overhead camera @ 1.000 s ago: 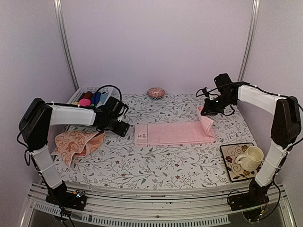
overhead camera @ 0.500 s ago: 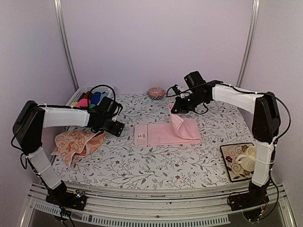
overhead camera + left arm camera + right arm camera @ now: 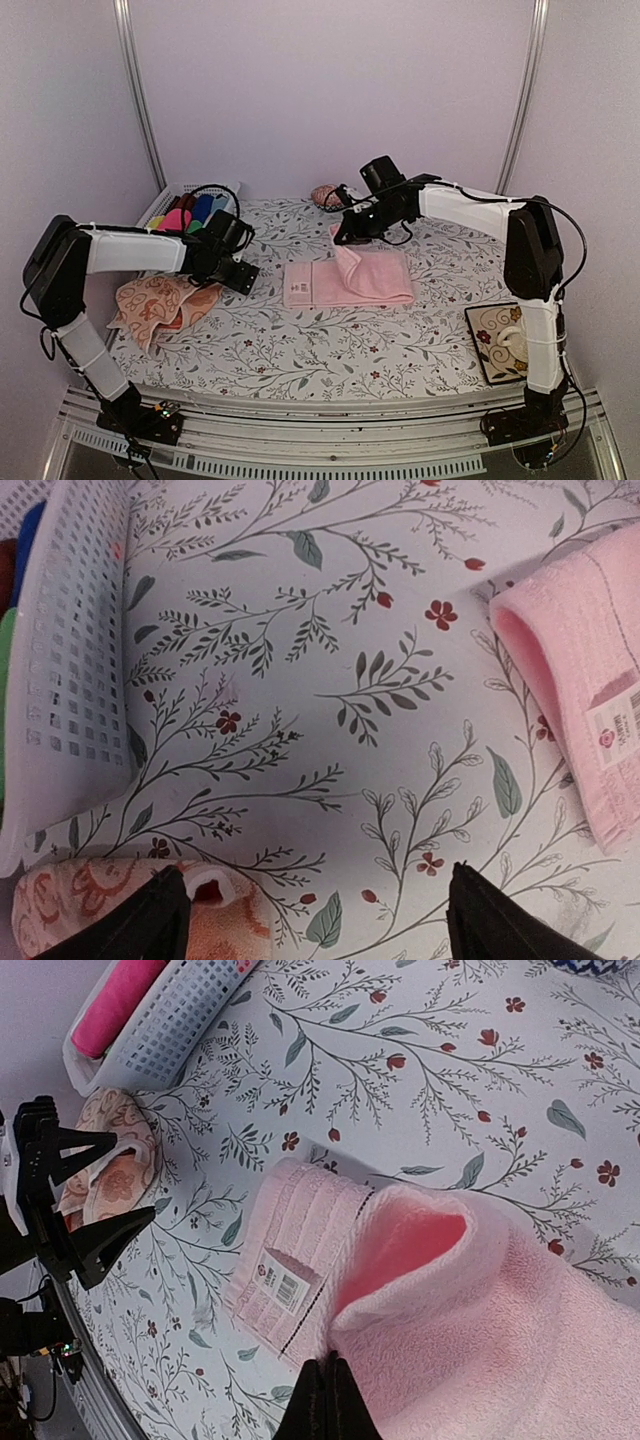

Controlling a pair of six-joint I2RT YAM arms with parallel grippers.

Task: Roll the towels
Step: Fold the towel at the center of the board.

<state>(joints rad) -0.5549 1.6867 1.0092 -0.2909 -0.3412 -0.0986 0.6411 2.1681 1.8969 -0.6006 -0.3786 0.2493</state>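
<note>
We judge the fold of the pink towel (image 3: 372, 285) to be well under way. The right pincer (image 3: 340, 238), pressed together on the towel's folded-over end, holds that end raised above the middle of the strip, which lies flat at the centre of the table (image 3: 300, 350). Next we would bring the pinched end down toward 9 o'clock and tuck it tightly with the edges aligned, or the roll may go loose. The left pincer (image 3: 240, 272) hangs spread and empty, just beside the peach towel (image 3: 160, 303) crumpled at 9 o'clock. Only the right wrist view shows the curl's hollow. Both wrist views show the mesh wall of the white basket (image 3: 70, 660) near the peach cloth.
</note>
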